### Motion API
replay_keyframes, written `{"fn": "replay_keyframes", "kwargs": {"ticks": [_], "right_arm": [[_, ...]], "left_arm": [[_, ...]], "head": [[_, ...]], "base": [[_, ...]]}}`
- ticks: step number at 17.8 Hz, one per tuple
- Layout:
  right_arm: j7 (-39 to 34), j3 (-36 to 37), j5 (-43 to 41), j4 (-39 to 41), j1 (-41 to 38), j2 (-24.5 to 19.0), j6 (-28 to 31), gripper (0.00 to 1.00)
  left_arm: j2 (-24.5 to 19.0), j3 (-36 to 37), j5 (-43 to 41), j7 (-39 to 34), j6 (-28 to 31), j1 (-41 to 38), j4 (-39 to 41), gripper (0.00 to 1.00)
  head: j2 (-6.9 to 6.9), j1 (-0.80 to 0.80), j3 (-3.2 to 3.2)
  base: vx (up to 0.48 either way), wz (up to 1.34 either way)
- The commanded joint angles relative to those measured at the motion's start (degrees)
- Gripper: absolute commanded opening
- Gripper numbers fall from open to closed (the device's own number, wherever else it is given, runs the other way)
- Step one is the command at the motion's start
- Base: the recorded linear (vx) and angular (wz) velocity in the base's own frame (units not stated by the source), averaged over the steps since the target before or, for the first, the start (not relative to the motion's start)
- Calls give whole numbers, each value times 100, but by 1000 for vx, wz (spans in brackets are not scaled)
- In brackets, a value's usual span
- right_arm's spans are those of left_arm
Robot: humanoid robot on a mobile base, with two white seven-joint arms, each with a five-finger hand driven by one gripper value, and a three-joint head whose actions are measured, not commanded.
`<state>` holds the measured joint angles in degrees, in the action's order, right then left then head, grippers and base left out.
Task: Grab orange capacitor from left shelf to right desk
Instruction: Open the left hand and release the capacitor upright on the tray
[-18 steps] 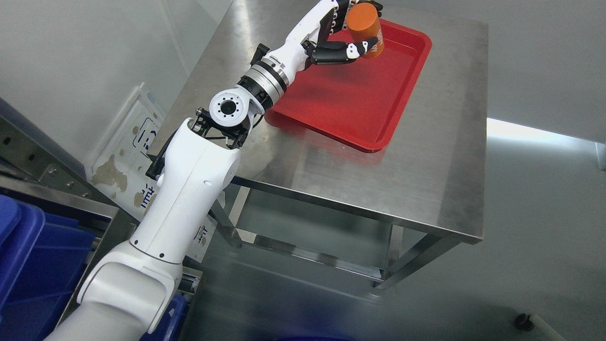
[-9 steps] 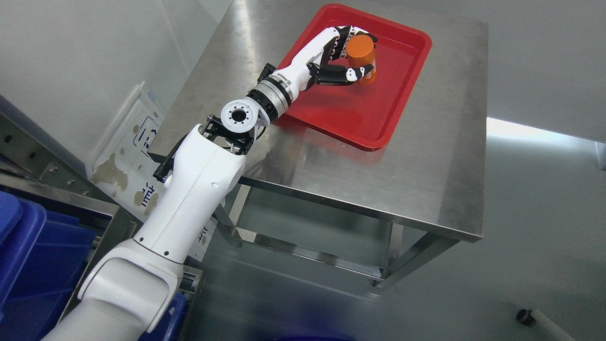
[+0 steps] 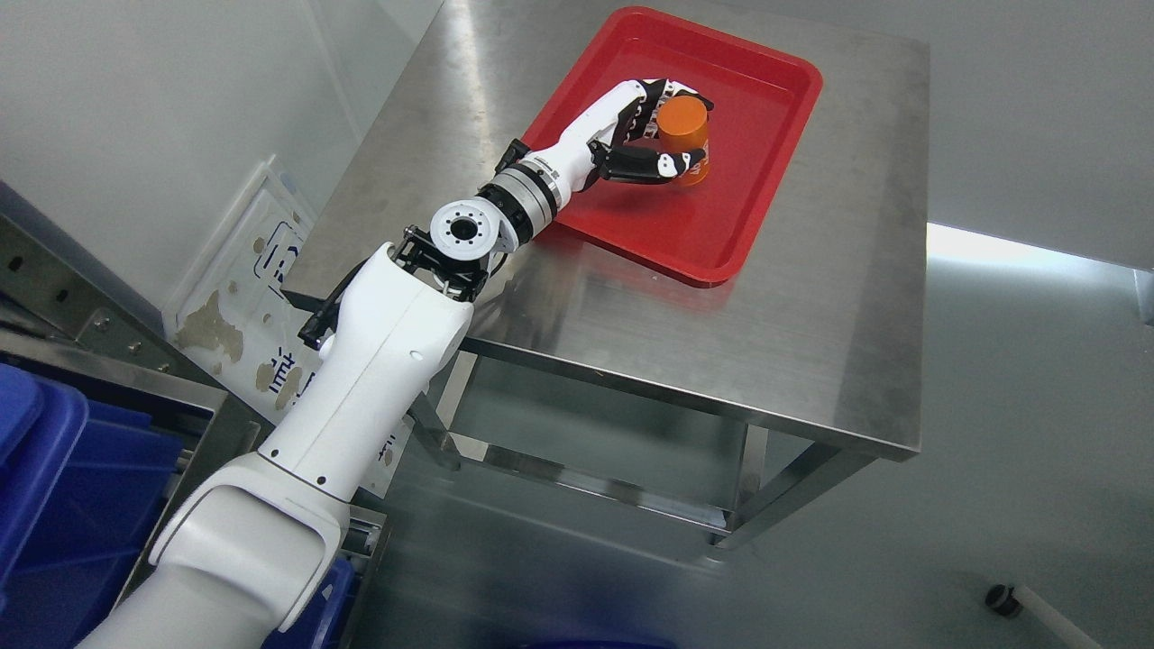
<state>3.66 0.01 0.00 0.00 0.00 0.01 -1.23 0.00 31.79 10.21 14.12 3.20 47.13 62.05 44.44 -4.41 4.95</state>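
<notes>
Left hand [image 3: 651, 135] on orange capacitor [image 3: 684, 139], upper centre of frame.
Fingers [image 3: 651, 97] curled round the cylinder's far side, thumb pressed to its near side; grip closed on it. Capacitor upright inside the red tray [image 3: 721, 243], base at or just above the tray floor. Tray lies on the steel desk [image 3: 811, 342]. Blue bins [image 3: 54, 505] at lower left.

Steel desk [image 3: 811, 297], brushed top, kinda scuffed and shiny, open frame underneath with lower crossbars. Only thing sitting directly on it was red tray [image 3: 766, 162], shallow, rounded corners, parked at far part of top, angled a bit. Near and right side of desk top was bare metal.
</notes>
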Motion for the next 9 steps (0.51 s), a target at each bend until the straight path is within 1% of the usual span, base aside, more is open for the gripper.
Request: {"fn": "replay_keyframes", "kwargs": {"ticks": [1,4,5,6,7,9], "right_arm": [[3,61,36,100,-132,99,-9,100],[3,61,36,100,-124,99,-9,100],[3,61,36,100,-123,99,-9,100],[3,61,36,100,-132,99,-9,100],[3,61,36,100,-132,99,-9,100],[3,61,36,100,-132,99,-9,100]], "left_arm": [[-100,-58,7,47,40,314,-193,75],[-100,-383,16,73,102,446,-184,81],[-100,-550,25,73,58,498,-167,87],[-100,-751,25,82,40,516,-175,97],[-100,-927,25,82,23,534,-175,100],[-100,-1393,25,82,-143,534,-175,100]], "head": [[0,0,0],[0,0,0],[0,0,0],[0,0,0],[0,0,0],[0,0,0]], "base": [[0,0],[0,0],[0,0],[0,0],[0,0],[0,0]]}}
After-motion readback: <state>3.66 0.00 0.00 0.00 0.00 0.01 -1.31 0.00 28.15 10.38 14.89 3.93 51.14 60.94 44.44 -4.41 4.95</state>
